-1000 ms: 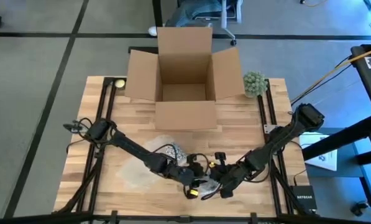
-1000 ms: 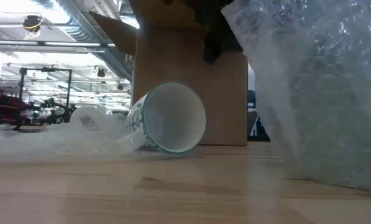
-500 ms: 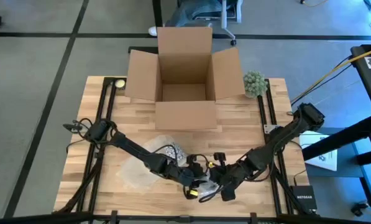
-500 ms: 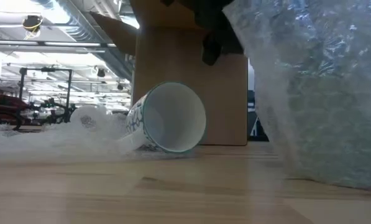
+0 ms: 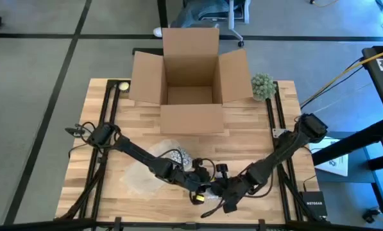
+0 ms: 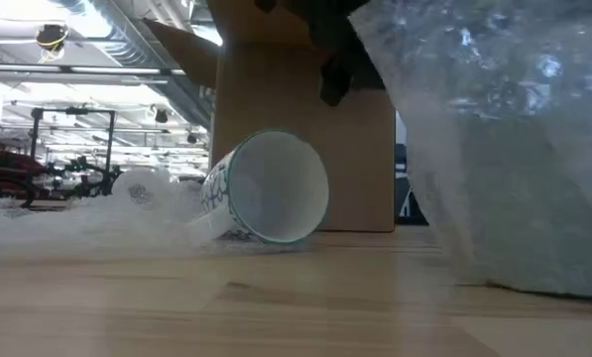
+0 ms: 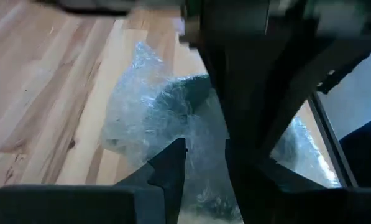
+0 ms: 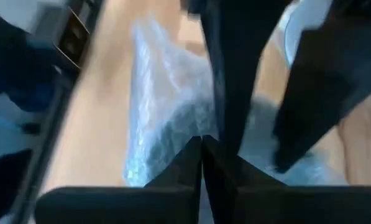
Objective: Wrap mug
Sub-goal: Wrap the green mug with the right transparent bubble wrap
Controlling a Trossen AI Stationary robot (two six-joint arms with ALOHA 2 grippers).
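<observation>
From table height you see the mug [image 6: 266, 188] lying on its side with its open mouth toward you, the cardboard box [image 6: 305, 149] standing behind it, a second, greenish mug wrapped in bubble wrap [image 6: 504, 149] to its right, and more wrap [image 6: 87, 213] lying flat to its left.

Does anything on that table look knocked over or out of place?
Yes, one mug lies tipped on its side on the table, its open mouth facing the low camera, resting on the bubble wrap. Both hands are bunched together near the front edge, working on a second, wrapped mug.
</observation>
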